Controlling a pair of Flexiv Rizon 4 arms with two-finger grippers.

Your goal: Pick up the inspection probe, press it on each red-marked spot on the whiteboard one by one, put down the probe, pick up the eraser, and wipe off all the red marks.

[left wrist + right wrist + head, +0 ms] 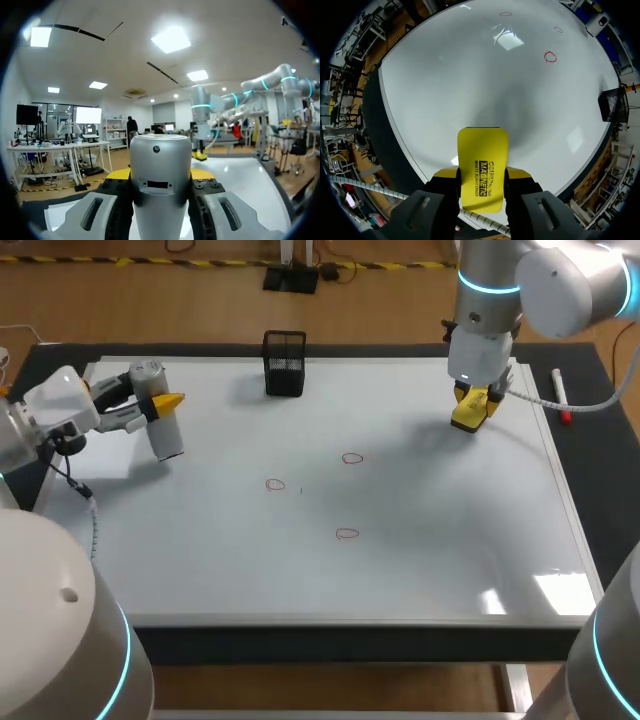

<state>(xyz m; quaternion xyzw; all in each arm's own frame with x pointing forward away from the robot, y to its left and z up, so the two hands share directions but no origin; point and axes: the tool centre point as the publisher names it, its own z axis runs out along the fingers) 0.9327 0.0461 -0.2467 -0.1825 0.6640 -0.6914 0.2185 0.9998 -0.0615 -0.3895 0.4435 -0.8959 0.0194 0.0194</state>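
- Head view shows a big whiteboard [420,540] lying flat on the dark bench [598,460].
- At the upper left of the frame, the left hand [166,400] is clenched on the silver probe [168,432].
- The probe leans a little, and its low end shows against the left part of the whiteboard. I cannot tell if it touches.
- Left wrist view shows the probe [160,185] standing between the two fingers, with one finger pressed on each side.
- At the upper right of the head view, the right hand [474,400] is grasping the yellow eraser [467,420], low over the far right part of the whiteboard.
- Right wrist view shows the eraser [483,165] squeezed between the fingers and sticking out ahead of them, over the whiteboard.
- Three red marks [351,458] sit near the middle of the whiteboard, well apart from both hands.
- A black mesh cup [284,363] stands at the top edge of the whiteboard, between the two hands.
- A marker pen [560,395] lies on the bench just beside the whiteboard's right edge, near the right hand.
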